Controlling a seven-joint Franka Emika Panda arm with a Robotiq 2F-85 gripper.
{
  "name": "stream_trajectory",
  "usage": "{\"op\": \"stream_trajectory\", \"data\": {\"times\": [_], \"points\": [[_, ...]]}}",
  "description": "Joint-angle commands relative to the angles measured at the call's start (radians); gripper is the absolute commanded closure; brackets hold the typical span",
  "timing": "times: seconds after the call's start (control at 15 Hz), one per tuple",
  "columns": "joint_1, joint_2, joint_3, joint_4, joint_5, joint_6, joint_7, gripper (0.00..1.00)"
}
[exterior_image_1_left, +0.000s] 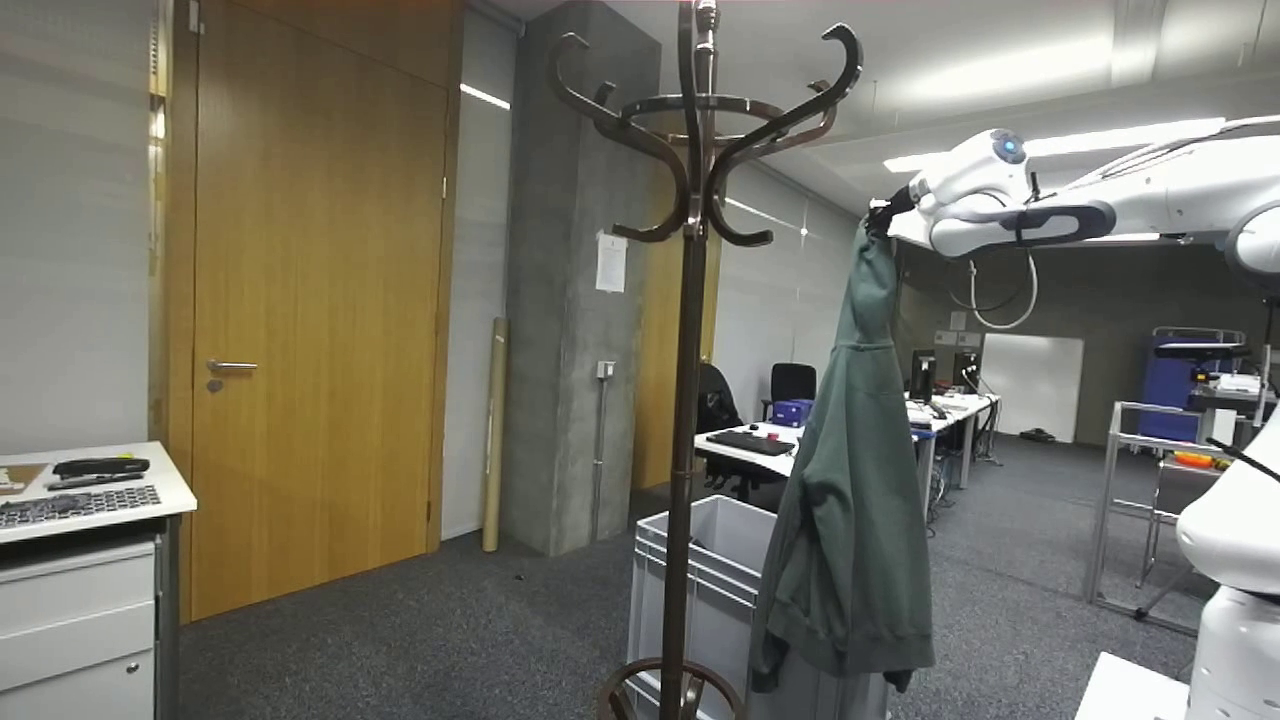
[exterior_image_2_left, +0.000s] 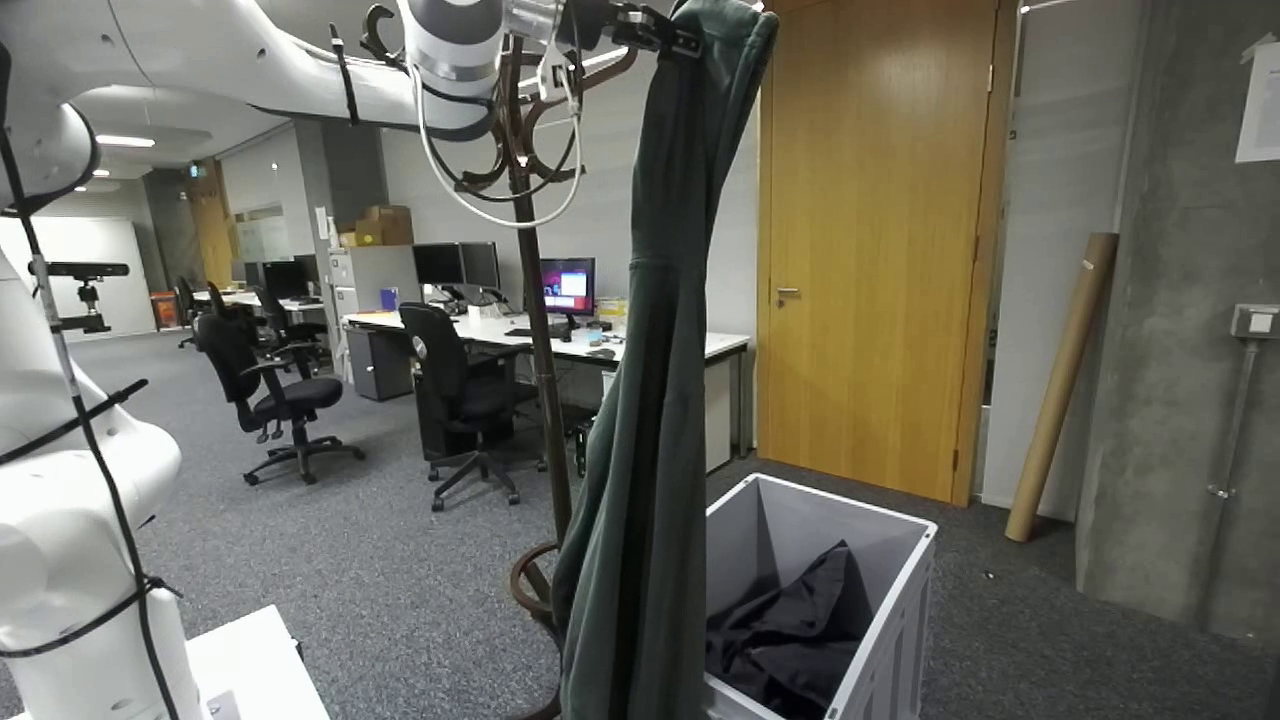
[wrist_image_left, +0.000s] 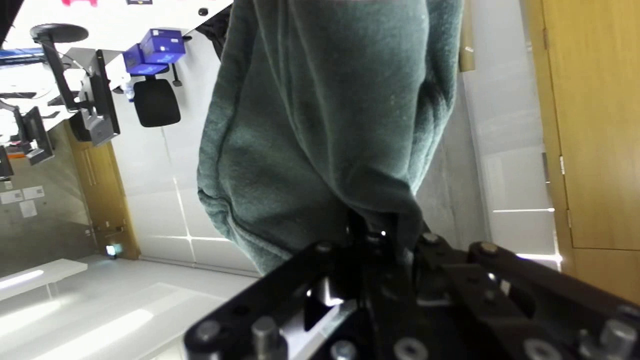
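My gripper (exterior_image_1_left: 878, 212) is shut on the upper end of a dark green garment (exterior_image_1_left: 860, 480). The garment hangs down in long folds from the fingers. In an exterior view the gripper (exterior_image_2_left: 672, 32) shows at the top with the garment (exterior_image_2_left: 660, 330) below it. In the wrist view the green cloth (wrist_image_left: 320, 125) fills the middle and runs into the jaws (wrist_image_left: 382, 235); the fingertips are partly hidden by cloth. A dark brown coat rack (exterior_image_1_left: 690, 400) with curved hooks stands beside the garment, apart from the gripper. It also shows in an exterior view (exterior_image_2_left: 545, 380).
A grey crate (exterior_image_1_left: 645, 580) stands behind the rack and garment. In an exterior view the crate (exterior_image_2_left: 905, 590) holds dark cloth (exterior_image_2_left: 800, 640). Desks (exterior_image_2_left: 720, 345), office chairs (exterior_image_2_left: 455, 380), a wooden door (exterior_image_1_left: 320, 300), a concrete pillar (exterior_image_1_left: 570, 300) and a cardboard tube (exterior_image_1_left: 496, 430) stand around.
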Motion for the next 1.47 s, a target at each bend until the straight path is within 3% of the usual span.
{"op": "stream_trajectory", "data": {"times": [0.0, 0.2, 0.53, 1.4], "points": [[-0.082, 0.086, 0.049, 0.110, -0.158, 0.006, 0.136, 0.98], [-0.061, 0.144, 0.057, 0.109, -0.190, -0.039, 0.139, 0.98], [-0.017, 0.240, 0.083, 0.091, -0.122, -0.108, 0.067, 0.98], [0.004, 0.368, 0.096, 0.123, -0.048, -0.146, 0.020, 0.98]]}}
